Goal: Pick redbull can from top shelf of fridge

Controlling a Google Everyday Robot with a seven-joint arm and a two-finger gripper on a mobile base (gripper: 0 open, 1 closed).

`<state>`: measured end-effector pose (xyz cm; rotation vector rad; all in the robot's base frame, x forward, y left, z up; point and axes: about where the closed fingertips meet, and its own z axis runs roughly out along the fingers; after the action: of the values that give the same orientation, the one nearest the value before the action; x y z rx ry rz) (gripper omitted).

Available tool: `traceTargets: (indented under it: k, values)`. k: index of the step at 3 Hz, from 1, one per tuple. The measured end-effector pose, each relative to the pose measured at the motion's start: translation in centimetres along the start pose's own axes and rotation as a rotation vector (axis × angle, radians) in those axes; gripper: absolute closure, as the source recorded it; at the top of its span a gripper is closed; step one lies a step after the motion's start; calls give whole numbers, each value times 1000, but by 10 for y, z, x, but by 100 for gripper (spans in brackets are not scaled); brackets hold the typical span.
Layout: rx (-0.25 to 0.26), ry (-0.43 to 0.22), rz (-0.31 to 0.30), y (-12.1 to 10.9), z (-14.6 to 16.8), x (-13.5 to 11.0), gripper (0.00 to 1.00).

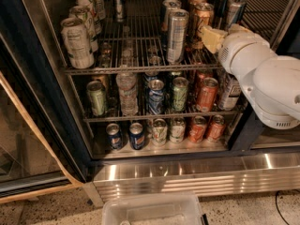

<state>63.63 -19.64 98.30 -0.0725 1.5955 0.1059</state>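
Up top, gripper near redbull can

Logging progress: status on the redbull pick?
Gripper at top shelf, right end. Redbull can upright just behind it, not grasped. Gold-brown can close alongside.

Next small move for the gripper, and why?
Probably ease the gripper deeper and slightly right in view, toward the redbull can. The gripper is at the front edge of the top shelf beside the gold-brown can, and the redbull can stands apart behind it.
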Motion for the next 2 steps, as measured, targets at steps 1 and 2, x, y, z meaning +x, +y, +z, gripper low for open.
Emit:
traceTargets:
  k: [1,2]
  values:
    - [5,12,1,0,4,7,45]
    - [24,13,1,-4,9,11,45]
